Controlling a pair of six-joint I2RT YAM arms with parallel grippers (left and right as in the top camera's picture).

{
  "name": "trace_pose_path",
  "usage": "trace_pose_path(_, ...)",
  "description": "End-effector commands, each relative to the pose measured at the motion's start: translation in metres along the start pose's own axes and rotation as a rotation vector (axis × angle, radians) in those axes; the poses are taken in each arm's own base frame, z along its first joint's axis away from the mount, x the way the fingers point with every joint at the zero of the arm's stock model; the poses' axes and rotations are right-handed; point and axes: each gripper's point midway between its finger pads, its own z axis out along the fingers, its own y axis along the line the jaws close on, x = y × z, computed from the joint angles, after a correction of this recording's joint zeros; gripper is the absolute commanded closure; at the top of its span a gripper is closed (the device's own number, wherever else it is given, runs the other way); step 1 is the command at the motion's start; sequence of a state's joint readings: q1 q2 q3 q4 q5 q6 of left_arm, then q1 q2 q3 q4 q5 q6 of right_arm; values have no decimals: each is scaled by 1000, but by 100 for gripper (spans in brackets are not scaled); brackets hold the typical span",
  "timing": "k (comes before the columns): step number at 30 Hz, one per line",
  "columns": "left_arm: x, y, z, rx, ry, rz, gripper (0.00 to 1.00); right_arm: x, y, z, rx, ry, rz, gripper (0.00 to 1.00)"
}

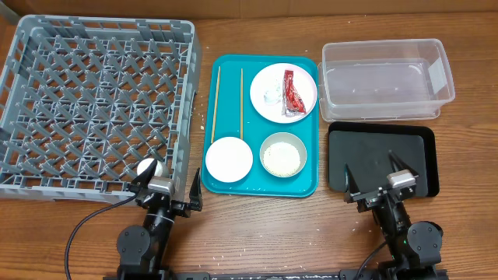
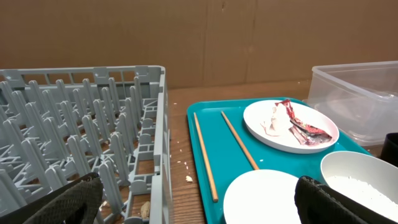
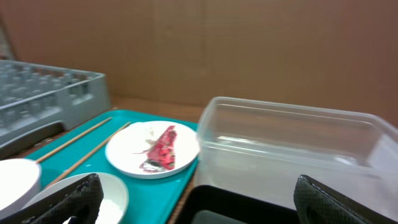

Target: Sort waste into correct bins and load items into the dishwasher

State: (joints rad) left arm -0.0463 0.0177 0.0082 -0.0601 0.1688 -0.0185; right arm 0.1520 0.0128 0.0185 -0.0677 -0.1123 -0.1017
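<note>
Two grippers sit at the table's near edge, the left gripper (image 1: 169, 190) and the right gripper (image 1: 375, 175), both spread wide and holding nothing, so sorting looks unstarted. Just beyond, on the teal plastic serving tray (image 1: 257, 187), stand a small round white bowl (image 1: 229, 159) and a pale grey-green bowl (image 1: 266, 148) heaped with loose white rice (image 1: 282, 159). Farther back lie two thin wooden chopsticks (image 1: 216, 105) and a round white plate (image 1: 268, 78) bearing the red foil wrapper (image 1: 292, 93) and a crumpled white paper scrap (image 1: 271, 96), which is faint from above. The load seems gathered centrally, between the large grey lattice dish rack (image 1: 93, 101) and the clear plastic tub (image 1: 385, 113) and flat black tray (image 1: 373, 148), within either arm's reach. The right gripper's fingers hide part of the black tray.

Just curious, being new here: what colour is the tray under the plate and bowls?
The tray is teal, clearest in the overhead view.
</note>
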Motion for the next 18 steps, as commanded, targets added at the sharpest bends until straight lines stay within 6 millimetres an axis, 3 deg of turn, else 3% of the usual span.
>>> trace_pose_path(1, 0, -8, 0, 42, -2, 10, 0, 1, 23, -1, -133, -9, -1, 0)
trace_pose_path(7, -20, -39, -5, 227, -82, 13, 0, -6, 26, -2, -150, -27, 56, 0)
trace_pose_path(13, -55, -47, -14, 278, -157, -98, 0, -55, 26, -13, -161, -102, 191, 0)
trace_pose_path(18, -83, -49, -20, 284, -105, -230, 0, -95, 29, -20, -177, -75, 247, 0)
